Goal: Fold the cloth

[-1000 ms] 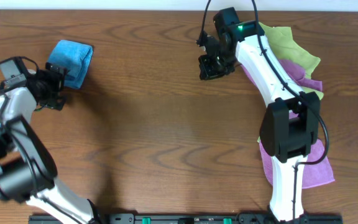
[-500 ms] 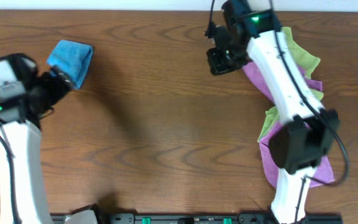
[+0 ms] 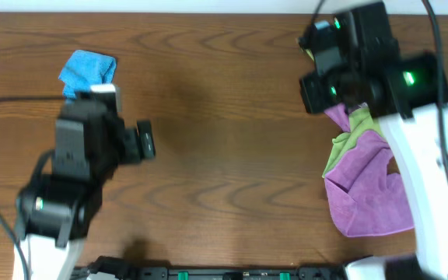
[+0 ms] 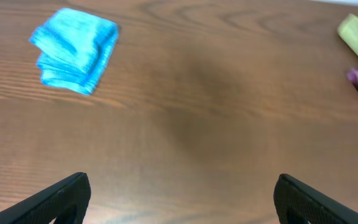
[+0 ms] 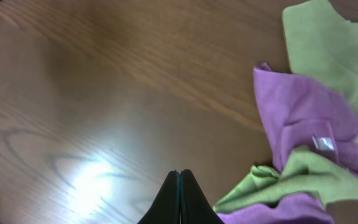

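Cloth (image 3: 88,70) was seen folded at ten o'clock on the table (image 3: 224,155), touched by neither gripper. The left gripper (image 4: 182,199) was spread wide; the right gripper (image 5: 179,186) was pressed together (on nothing). The bundle could be knocked open if brushed by the left gripper.

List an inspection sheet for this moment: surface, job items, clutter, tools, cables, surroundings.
Surface: brown wooden table, no spills seen.
Job's things: blue cloth, folded into a small stack at far left, touched by neither arm.
Clutter: purple cloths and lime-green cloths heaped at right.
Tools: left tool open, empty; right tool shut, empty.
Cables: black cables run from both arms.
Surroundings: black rail along near edge.
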Motion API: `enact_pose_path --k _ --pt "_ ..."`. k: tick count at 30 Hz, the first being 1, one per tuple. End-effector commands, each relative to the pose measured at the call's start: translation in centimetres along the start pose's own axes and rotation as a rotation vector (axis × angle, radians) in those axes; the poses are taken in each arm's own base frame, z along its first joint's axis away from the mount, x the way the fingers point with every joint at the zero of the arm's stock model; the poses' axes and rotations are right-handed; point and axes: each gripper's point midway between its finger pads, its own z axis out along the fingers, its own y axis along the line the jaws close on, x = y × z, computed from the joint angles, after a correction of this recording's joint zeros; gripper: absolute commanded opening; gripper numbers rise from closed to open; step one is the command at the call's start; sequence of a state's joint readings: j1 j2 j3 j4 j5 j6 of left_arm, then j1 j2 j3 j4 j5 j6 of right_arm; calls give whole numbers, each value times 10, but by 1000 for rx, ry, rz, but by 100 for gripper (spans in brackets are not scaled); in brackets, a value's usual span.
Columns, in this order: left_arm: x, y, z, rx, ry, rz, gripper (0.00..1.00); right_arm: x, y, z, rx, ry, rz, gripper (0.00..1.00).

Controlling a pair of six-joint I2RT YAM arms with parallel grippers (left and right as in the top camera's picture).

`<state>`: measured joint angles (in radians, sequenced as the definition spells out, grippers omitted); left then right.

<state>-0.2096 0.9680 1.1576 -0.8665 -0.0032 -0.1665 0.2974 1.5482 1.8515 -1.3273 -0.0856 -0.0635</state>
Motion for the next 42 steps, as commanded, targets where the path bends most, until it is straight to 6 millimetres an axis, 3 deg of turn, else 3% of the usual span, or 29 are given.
enact_pose_path --k 1,5,9,11,12,13,15,16,31,42 --pt "27 1 -11 6 -16 51 95 33 -1 -4 25 -11 -16 2" --pt "64 1 -13 54 -13 48 95 69 10 4 -27 -75 -23 2" --pt "99 -1 -2 106 17 0 96 108 17 21 -62 -118 -2 2" --pt "108 0 5 111 20 -21 95 119 20 25 -76 -135 16 2" --pt "109 -2 7 120 18 -21 95 122 20 25 -76 -143 23 7" --pt "108 -4 8 131 13 -22 95 124 20 25 -76 -150 24 22" --pt "103 -5 9 137 -5 -22 95 125 20 23 -74 -154 26 80" --pt "102 -6 9 138 -10 -23 95 125 20 23 -74 -155 26 99" --pt "123 1 9 112 74 -18 95 127 20 25 -75 -140 28 99" --pt "127 2 9 107 91 -17 96 127 20 25 -75 -140 28 99"
